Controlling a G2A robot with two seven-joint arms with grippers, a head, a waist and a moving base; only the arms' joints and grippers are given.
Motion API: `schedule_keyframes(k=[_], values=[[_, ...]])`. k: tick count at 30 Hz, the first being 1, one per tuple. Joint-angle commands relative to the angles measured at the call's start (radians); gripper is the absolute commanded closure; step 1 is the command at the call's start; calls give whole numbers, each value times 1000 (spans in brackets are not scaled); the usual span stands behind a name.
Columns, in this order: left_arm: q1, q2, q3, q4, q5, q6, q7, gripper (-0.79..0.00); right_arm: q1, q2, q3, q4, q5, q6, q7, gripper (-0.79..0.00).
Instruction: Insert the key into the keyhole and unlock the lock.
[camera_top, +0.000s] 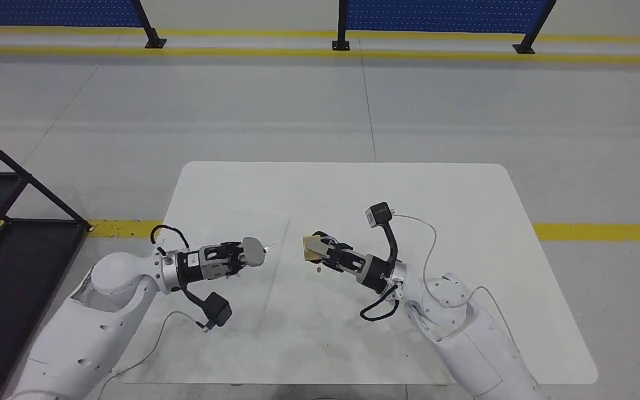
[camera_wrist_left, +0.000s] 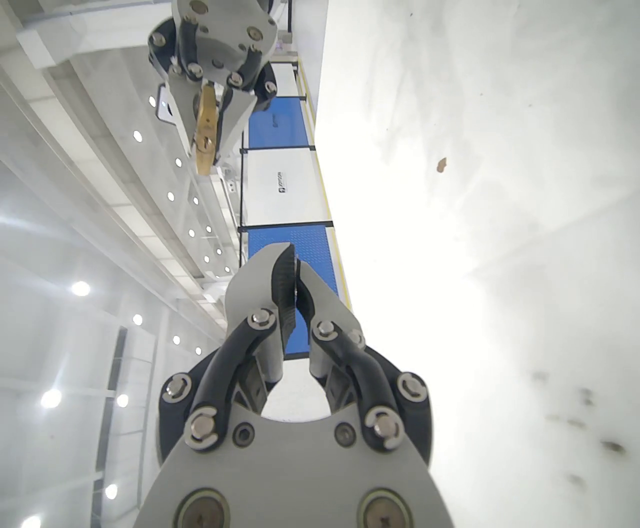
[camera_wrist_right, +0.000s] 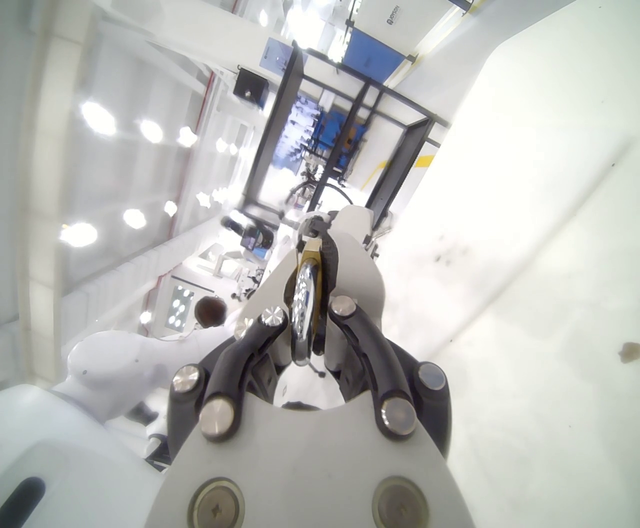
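Note:
My right gripper (camera_top: 316, 252) hangs over the middle of the white table (camera_top: 450, 200), shut on a brass padlock (camera_top: 311, 246). In the right wrist view the chrome shackle (camera_wrist_right: 303, 305) lies between the fingers and the brass body points away. My left gripper (camera_top: 258, 251) faces it from a short gap, shut on a thin key (camera_top: 269, 243). Only a dark sliver of the key (camera_wrist_left: 298, 289) shows between the left pads. The left wrist view looks at the padlock (camera_wrist_left: 205, 131), keyhole end toward me, off to one side of my fingertips.
A black frame (camera_top: 30, 240) stands off the table's left side. Blue barriers (camera_top: 440, 14) line the far floor. A small brown speck (camera_wrist_left: 441, 164) lies on the tabletop. Bare table surface stretches behind and to the right of both grippers.

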Motion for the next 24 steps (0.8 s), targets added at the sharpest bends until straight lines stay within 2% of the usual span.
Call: schedule_keyframes(k=[1, 14, 16, 24], values=[[-3, -2, 9, 8, -20, 15, 19, 0, 0, 0, 0, 0, 0, 0, 0, 0], [-3, -2, 9, 8, -20, 15, 19, 0, 0, 0, 0, 0, 0, 0, 0, 0], [-6, 1, 8, -22, 88, 59, -20, 0, 0, 0, 0, 0, 0, 0, 0, 0], [17, 7, -22, -69, 162, 201, -6, 0, 0, 0, 0, 0, 0, 0, 0, 0]])
